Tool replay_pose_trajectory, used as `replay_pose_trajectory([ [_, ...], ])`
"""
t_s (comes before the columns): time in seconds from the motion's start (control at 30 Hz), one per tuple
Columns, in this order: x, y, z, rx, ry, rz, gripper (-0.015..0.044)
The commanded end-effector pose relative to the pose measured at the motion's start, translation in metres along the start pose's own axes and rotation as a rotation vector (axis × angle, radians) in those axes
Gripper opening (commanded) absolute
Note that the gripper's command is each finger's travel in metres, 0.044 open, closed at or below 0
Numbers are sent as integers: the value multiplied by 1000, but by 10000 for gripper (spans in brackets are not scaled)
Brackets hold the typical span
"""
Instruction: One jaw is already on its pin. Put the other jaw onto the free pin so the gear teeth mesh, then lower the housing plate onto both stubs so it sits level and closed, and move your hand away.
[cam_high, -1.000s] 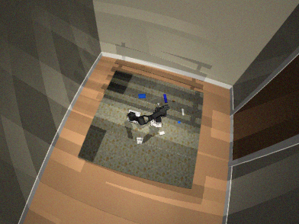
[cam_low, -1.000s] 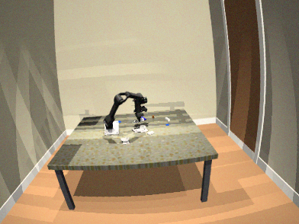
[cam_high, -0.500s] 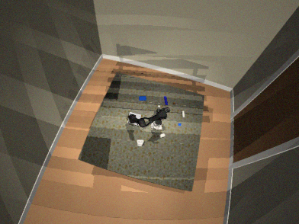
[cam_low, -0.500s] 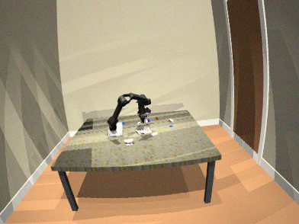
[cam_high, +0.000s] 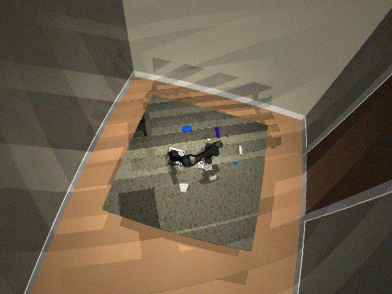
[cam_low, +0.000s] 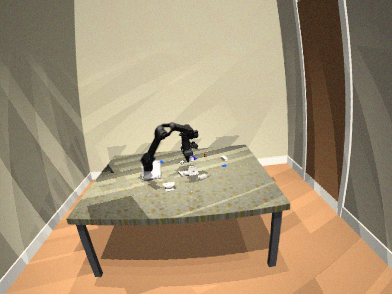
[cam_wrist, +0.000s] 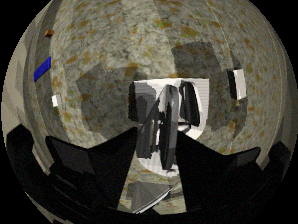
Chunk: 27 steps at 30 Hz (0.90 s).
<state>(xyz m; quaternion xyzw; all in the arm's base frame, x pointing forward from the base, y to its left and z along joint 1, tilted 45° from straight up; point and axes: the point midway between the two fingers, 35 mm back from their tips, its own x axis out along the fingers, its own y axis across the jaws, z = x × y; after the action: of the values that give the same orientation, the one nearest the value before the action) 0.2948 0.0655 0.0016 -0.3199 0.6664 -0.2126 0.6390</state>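
My gripper (cam_low: 189, 159) (cam_wrist: 155, 133) points down above the white base plate (cam_high: 205, 166) (cam_wrist: 204, 88) and is shut on a grey-white upright piece, which looks like the loose jaw (cam_wrist: 170, 125). That piece stands between the fingertips, over the middle of the base. Another raised part, seemingly the seated jaw (cam_wrist: 190, 106), stands on the base to its right in the wrist view. The pins and the teeth cannot be made out. A white piece, probably the housing plate (cam_high: 184, 187) (cam_low: 169, 185), lies on the table apart from the base.
A white block (cam_high: 213, 177) (cam_wrist: 240, 84) lies near the base. Beyond are a small white cube (cam_high: 208, 140) (cam_wrist: 56, 101), a dark blue bar (cam_high: 217, 132) (cam_wrist: 42, 69), an orange bit (cam_wrist: 49, 33), a blue block (cam_high: 186, 129) and a white bar (cam_high: 240, 149).
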Motion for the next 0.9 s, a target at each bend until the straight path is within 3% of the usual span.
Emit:
replay_pose_trajectory([
  [0.0, 8, 1, -1, -8, 3, -2, 134],
  [0.87, 47, 0, -2, -5, 3, -4, 134],
])
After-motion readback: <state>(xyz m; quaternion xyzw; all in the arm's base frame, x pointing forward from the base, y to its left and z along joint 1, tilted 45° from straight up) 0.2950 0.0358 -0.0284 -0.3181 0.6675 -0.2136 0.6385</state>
